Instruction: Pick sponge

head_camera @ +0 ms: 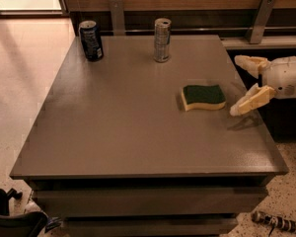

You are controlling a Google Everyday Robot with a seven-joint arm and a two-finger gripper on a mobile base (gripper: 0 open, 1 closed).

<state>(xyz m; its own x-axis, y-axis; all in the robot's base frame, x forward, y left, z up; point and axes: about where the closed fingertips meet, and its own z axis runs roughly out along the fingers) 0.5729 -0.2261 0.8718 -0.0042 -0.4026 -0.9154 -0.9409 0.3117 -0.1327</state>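
The sponge [203,97] lies flat on the grey table [113,127], right of centre, dark green top up over pale yellow foam. My gripper [239,85] comes in from the right edge, just right of the sponge and a little above the table. Its two cream fingers are spread apart, one finger [251,63] toward the back and one finger [251,101] nearer the front. It holds nothing and does not touch the sponge.
A dark blue can [91,40] stands at the table's back left. A silver can [162,40] stands at the back centre. A wooden wall with metal brackets [259,19] runs behind. Tiled floor lies to the left.
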